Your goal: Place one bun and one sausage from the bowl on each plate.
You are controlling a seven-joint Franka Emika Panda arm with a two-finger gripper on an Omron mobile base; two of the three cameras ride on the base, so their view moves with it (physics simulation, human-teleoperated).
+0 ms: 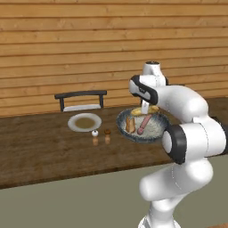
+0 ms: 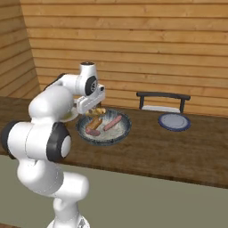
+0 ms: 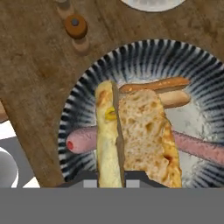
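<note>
Bun (image 3: 131, 135) in the jaws, and it sits lifted above the bowl (image 1: 156, 132) — in the hand view the gripper (image 3: 110, 175) is clamped on this split, toasted bun, which runs straight out from the fingertips, its long axis in line with the hand. It fills the middle of that view, hanging over the bowl's striped inside.

Under it lies a pink sausage (image 3: 83, 140), crosswise to the held bun, with a second bun (image 3: 173, 98) further along in the bowl. From the left base view the gripper (image 1: 146, 108) hovers over the far rim of the bowl, the yellowish bun poking out beside it.

Now the relation that matters: the pale plate (image 1: 84, 122) with the brownish centre lies on the table (image 1: 35, 142) to the bowl's left, near but apart from it, two small shakers (image 1: 100, 137) standing between and in front. The bluish plate (image 2: 174, 121) sits well apart on the bowl's other side, in front of a dark chair (image 2: 162, 100). Both plates look bare, so by my reckoning the task is at its first carry, and the pale plate looks the shorter trip. The bun needs to clear the bowl rim and those shakers on the way across.
</note>
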